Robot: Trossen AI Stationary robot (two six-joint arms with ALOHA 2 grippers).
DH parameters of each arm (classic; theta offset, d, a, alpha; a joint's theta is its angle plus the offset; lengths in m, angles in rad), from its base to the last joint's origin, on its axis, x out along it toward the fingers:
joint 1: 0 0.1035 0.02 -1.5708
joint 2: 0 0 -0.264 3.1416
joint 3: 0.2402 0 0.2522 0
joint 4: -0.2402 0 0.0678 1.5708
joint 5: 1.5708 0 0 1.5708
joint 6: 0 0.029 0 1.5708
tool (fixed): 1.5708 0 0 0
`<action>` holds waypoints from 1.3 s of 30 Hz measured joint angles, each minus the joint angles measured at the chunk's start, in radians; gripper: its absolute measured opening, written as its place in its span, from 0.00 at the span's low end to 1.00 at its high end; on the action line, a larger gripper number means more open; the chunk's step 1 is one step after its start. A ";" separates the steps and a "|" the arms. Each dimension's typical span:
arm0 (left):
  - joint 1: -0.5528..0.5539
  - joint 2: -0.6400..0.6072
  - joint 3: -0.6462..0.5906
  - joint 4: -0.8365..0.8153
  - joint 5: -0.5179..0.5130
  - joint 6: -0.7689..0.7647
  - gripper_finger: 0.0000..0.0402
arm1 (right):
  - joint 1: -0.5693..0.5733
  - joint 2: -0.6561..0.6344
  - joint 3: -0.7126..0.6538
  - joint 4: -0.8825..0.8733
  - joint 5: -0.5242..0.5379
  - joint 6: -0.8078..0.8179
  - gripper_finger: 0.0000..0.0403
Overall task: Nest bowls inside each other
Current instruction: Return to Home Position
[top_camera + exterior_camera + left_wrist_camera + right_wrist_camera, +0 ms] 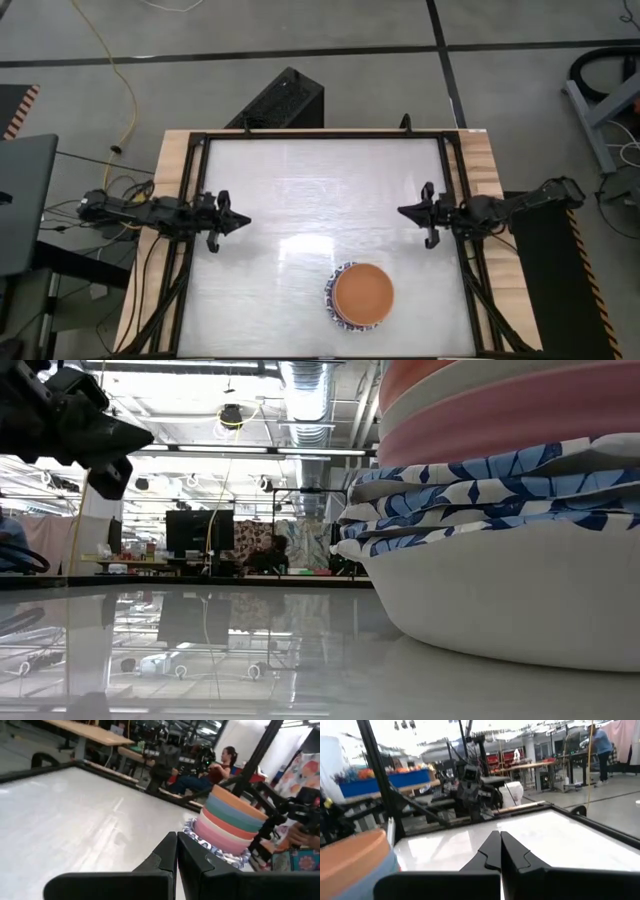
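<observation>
The bowls stand nested in one stack [361, 295] near the table's front edge, right of the middle, resting on the white bottom bowl [520, 595]. Blue-patterned rims [470, 495] show low in the stack, pink, cream and teal above them [227, 822], an orange bowl on top [363, 291]. My left gripper [246, 219] is shut at the table's left edge, pointing level toward the middle. My right gripper [402, 211] is shut at the right edge, pointing toward the middle. Neither touches the stack.
A dark frame [320, 135] runs round the white tabletop [320, 190], with wooden borders at the sides. Beyond the table, people sit at desks [220, 765]. A black box [280, 100] stands behind the far edge.
</observation>
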 joint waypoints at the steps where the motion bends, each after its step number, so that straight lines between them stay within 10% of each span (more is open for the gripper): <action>1: 0.000 -0.009 0.000 -0.006 -0.003 0.014 0.00 | -0.005 -0.001 0.000 -0.014 0.000 -0.006 0.03; 19: 0.000 -0.018 -0.001 -0.033 -0.058 0.026 0.00 | -0.045 -0.001 0.000 -0.059 -0.060 0.360 0.06; 39: 0.000 -0.018 -0.002 -0.034 -0.058 0.023 0.00 | -0.046 -0.001 -0.001 -0.244 -0.057 0.364 0.07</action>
